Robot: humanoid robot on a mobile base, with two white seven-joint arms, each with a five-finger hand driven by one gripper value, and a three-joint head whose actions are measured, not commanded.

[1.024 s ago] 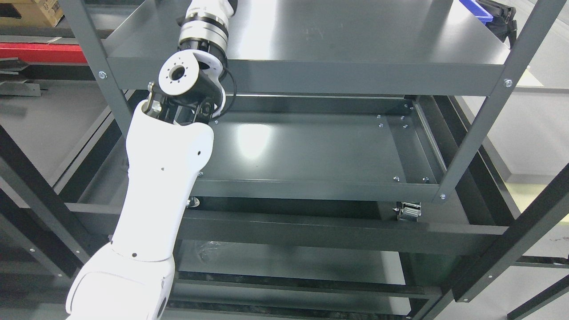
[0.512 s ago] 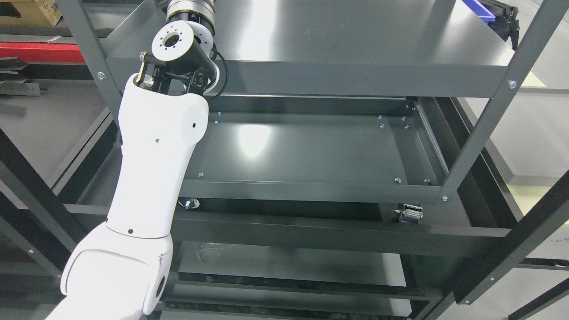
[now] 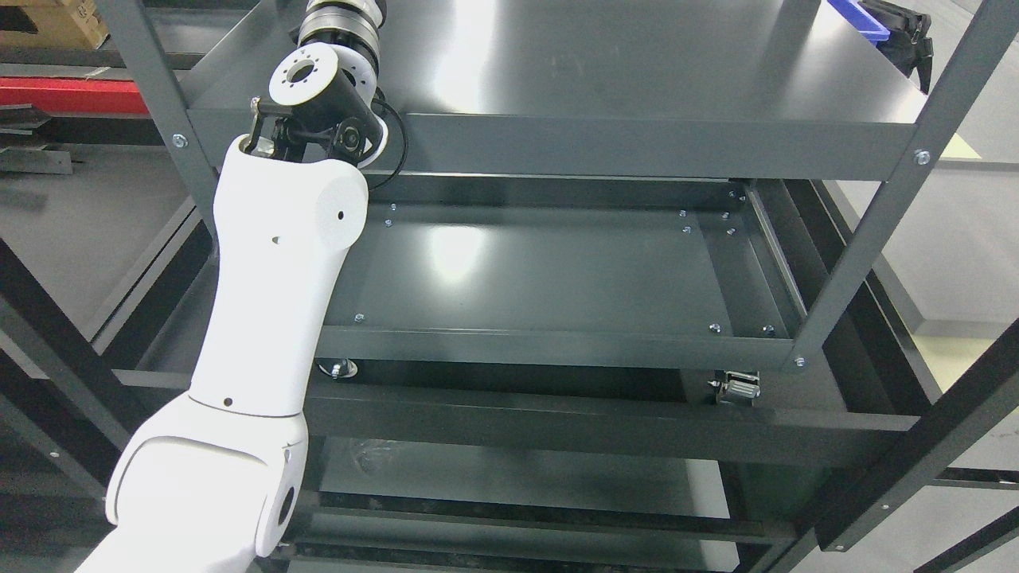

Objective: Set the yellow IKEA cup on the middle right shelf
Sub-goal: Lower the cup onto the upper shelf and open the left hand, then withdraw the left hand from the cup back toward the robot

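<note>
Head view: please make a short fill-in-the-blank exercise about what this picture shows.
1. The white arm comes in from the picture's ____ side.
2. The arm runs out of view at the ____ edge of the picture.
3. The container at the upper right corner is ____ in colour.
4. The caster wheel sits ____ the lower shelf.

Missing words: left; top; blue; below

— What does the shelf [image 3: 557, 270] look like?

— Dark grey metal, a shallow rectangular tray with a low raised lip all round. It's glossy, with a pale glare on its left half.

— How does it sit?

— Level, bolted at the corners, small screw heads showing along its front and back edges. It lies directly beneath the upper tier [image 3: 637, 64]. Whether it's the middle level, I can't quite tell.
</note>
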